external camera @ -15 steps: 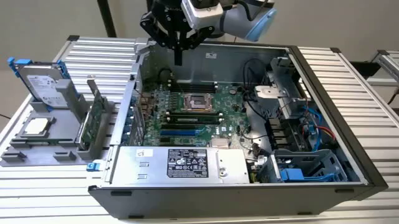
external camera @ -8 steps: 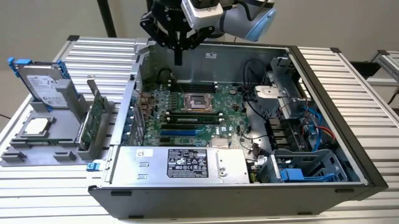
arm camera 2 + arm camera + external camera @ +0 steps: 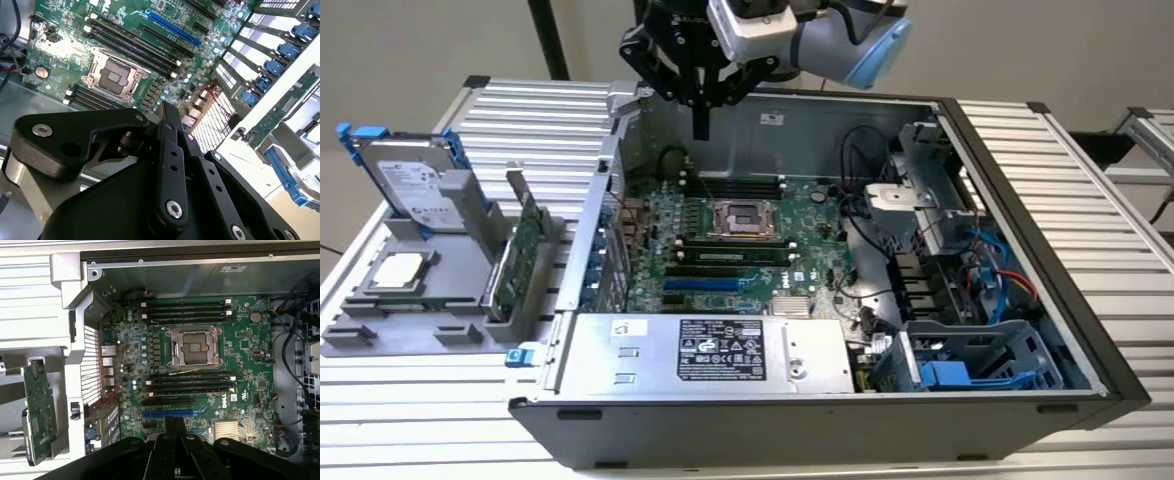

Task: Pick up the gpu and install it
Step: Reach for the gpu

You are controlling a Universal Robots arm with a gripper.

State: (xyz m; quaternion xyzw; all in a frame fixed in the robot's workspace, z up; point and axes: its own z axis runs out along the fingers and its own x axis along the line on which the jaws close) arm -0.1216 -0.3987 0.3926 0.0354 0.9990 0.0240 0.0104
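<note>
- The hand [image 3: 702, 128] hangs above the rear of the open computer case [image 3: 1014, 250], over the motherboard [image 3: 720, 235]. Its fingers are judged to be pressed together, with nothing held between them.
- The gpu [image 3: 524, 250] is stood on edge in a grey holder [image 3: 387, 335] on the tabletop [image 3: 1067, 160]. It is outside the case, just beside the case wall on the exterior view's left, and well apart from the hand.
- The pick-up is judged to be the step in hand, and it is not yet begun.
- For a sound grasp, the fingers should be parted and lined up across the card's thin upper edge. The card is best lifted straight up, so that it is not dragged against the holder's uprights.
- Care is called for beside the case wall, which stands close to the card.
- In the first wrist view the gpu [image 3: 40, 410] is seen as a thin green board, nearly edge-on and dotted with small parts.
- In the exterior view a grey metal bracket appears to be fitted at its far end.
</note>
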